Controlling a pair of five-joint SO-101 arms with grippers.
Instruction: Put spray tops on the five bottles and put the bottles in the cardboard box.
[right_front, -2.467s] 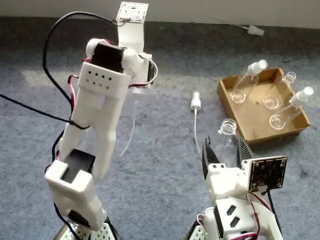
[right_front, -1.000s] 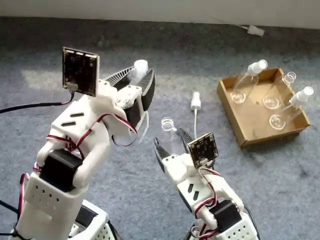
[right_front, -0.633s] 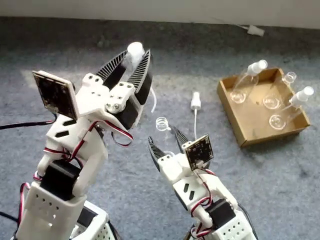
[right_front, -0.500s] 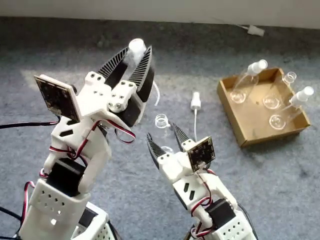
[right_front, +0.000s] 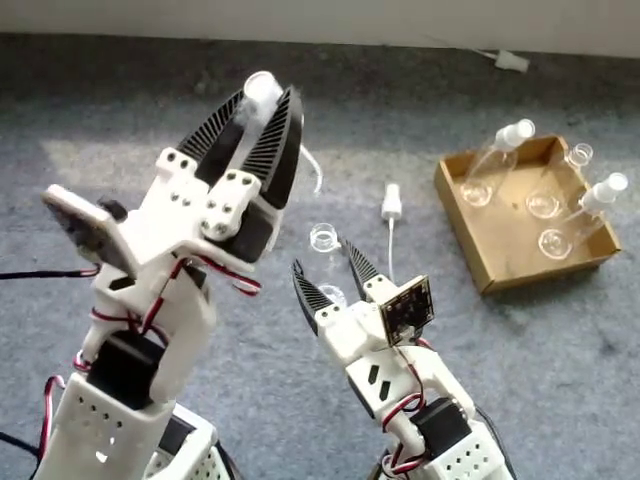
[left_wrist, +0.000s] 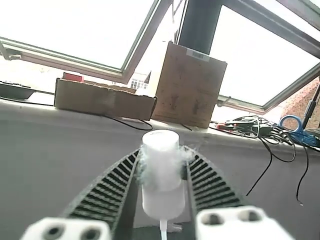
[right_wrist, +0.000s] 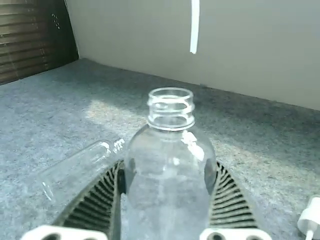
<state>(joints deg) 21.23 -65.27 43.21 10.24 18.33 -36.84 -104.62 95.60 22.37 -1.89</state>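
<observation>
High view, catalogued left to right:

1. Left gripper (right_front: 266, 97): raised high above the grey carpeted counter (right_front: 560, 340), tips pointing upward. Its ribbed black fingers are clamped on item 2; the left wrist view (left_wrist: 162, 157) confirms a finger pressed against each side.
2. Spray top (right_front: 262, 86), white: pinched between the left gripper's fingertips, with the cap end standing just past the tips (left_wrist: 160, 175). Its thin dip tube (right_front: 316, 180) curves away below the fingers, clear of the counter.
3. Clear bottle, uncapped, lying on its side on the counter (right_wrist: 75, 169), well to the left of the right gripper.
4. Right gripper (right_front: 324, 259): low over the middle of the counter, fingers closed around item 5 (right_wrist: 169, 200).
5. Open bottle (right_front: 323, 238), clear, no top: held upright between the right gripper's fingers, its threaded neck standing above the tips (right_wrist: 170, 150). It is below and to the right of the raised spray top, and the two are apart.
6. Loose spray top (right_front: 391, 204), white: lying on the counter between the right gripper and the box, its tube trailing toward the arms.
7. Cardboard box (right_front: 500, 262): shallow and open-topped, on the counter at right.
8. Box contents: three clear bottles standing upright. Two are capped (right_front: 515, 133) (right_front: 608, 190), and one is uncapped (right_front: 578, 155).
</observation>
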